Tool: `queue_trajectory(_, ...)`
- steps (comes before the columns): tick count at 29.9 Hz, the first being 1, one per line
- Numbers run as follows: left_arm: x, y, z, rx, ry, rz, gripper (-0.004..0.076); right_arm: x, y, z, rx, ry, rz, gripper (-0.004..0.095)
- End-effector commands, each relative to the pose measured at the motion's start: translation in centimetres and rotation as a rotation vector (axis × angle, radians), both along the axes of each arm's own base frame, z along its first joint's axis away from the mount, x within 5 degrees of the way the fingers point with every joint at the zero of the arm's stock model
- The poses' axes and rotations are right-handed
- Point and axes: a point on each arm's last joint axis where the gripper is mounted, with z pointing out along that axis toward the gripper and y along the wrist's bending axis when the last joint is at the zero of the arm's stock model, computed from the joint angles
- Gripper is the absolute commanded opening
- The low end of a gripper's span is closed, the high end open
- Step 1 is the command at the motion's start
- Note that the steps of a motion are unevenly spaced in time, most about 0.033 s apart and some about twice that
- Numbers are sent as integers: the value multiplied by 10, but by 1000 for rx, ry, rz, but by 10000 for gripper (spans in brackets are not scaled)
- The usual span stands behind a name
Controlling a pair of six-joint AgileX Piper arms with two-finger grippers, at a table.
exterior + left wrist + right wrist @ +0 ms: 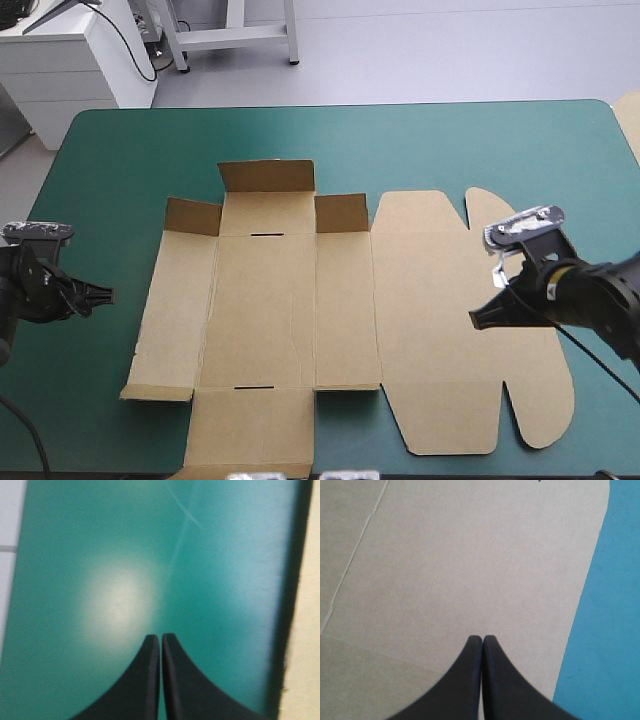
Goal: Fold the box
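Your box (290, 300) lay unfolded on the counter (450, 140), only its far flaps raised. Your left gripper (103, 294) hung beside it over bare counter. Your right gripper (480, 320) hung above the lid panel. Both sets of fingers were closed and empty, staged, I judge, to flank the work.

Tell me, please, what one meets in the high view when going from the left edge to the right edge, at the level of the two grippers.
left gripper → strip of bare teal-green cover → box, lying open → right gripper, over the box's right panel
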Motion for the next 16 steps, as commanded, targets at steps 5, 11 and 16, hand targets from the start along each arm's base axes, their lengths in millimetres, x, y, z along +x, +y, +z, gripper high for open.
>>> queue_trajectory(5, 22, 20, -18, -554, 5, 16, 9, -45, -21, 10, 66, -133, -32, -21)
queue_trajectory(11, 27, 22, -40, -769, 130, 33, 9, -69, -30, 3, 73, -121, -35, -21)
queue_trajectory(16, 16, 15, -54, -773, 188, 24, 8, -82, -35, -6, 80, -121, -34, -21)
